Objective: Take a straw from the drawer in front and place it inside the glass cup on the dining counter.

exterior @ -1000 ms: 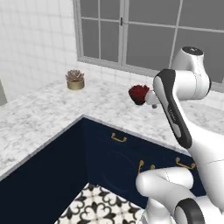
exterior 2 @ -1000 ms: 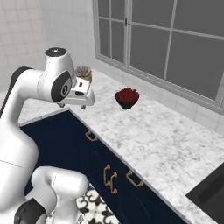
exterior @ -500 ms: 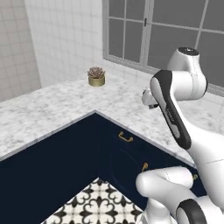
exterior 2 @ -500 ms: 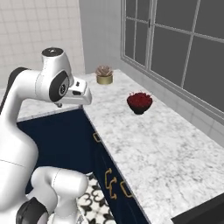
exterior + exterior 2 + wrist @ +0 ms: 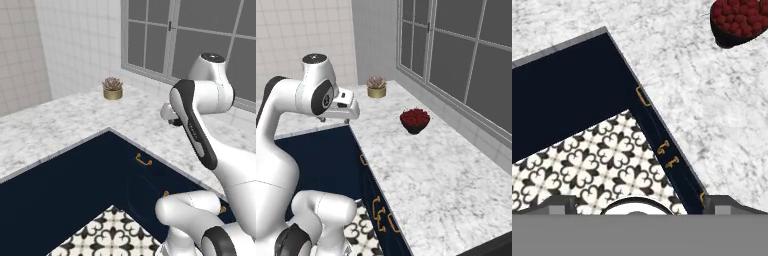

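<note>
- Left: the drawer (image 5: 144,161) sits shut under the bench (image 5: 60,122); I judge the straw is inside, unseen.
- Middle: the fingers (image 5: 351,112) hang released, grasping nothing, high above that handle; a blind descent could clip the bench edge.
- Right: the fruit bowl (image 5: 414,120) is nearby; a wide swing could knock it.

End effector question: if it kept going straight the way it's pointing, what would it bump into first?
Probably the patterned floor tiles. The hand view looks down at them, beside the navy cabinets in the corner under the marble worktop. Nothing seems to stand in between, though depth is hard to judge.
</note>
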